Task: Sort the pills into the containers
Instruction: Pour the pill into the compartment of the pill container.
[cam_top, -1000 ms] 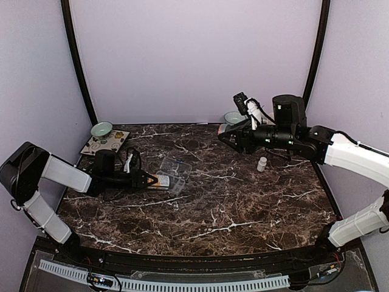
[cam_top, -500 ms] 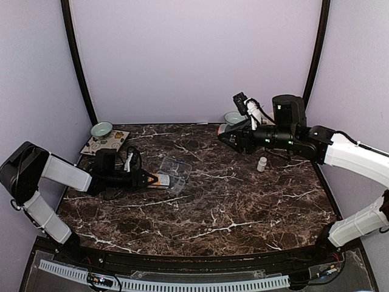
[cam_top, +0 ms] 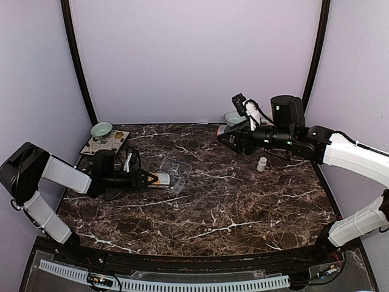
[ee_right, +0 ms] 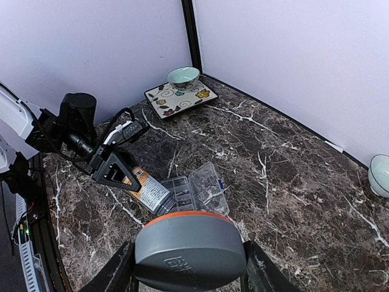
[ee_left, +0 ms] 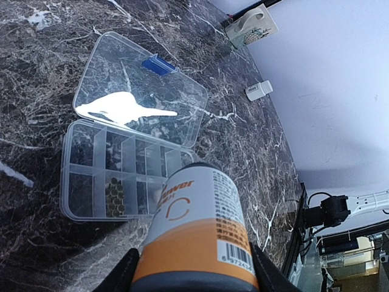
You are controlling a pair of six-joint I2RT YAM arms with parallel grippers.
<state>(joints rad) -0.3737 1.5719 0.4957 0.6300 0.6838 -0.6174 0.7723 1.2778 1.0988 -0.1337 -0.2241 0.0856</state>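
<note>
As I compare the last second: almost nothing has moved. My left arm keeps its pose, my right arm has drifted only a touch, and the box has not shifted.
Left pincer (cam_top: 148, 180): clamped round the orange-and-white bottle (ee_left: 200, 231), which lies nearly level with its dark far end over the box's near row.
Right pincer (cam_top: 225, 132): pinching the grey, orange-rimmed cap (ee_right: 189, 246), held up over the far right part of the tabletop (cam_top: 231, 207), well apart from the box.
Organizer box (ee_left: 82, 182): on the left half of the tabletop, nearer the far edge than the near one. Its clear lid (ee_left: 140, 103) is folded open flat beyond the compartments.
Pills (ee_left: 114, 194): a small tan cluster in one compartment of the row nearest the bottle. The other compartments look empty to me, though glare hides part of them.
White vial (cam_top: 262, 163): standing toward the right edge, apart from both pincers.
What it means: I read the stillness as a pause at the pour. I see nothing falling, so sorting is barely begun.
Next move, my guess: tip the bottle gently over a single compartment. Too steep a tilt could scatter pills across the dividers or onto the tabletop.
</note>
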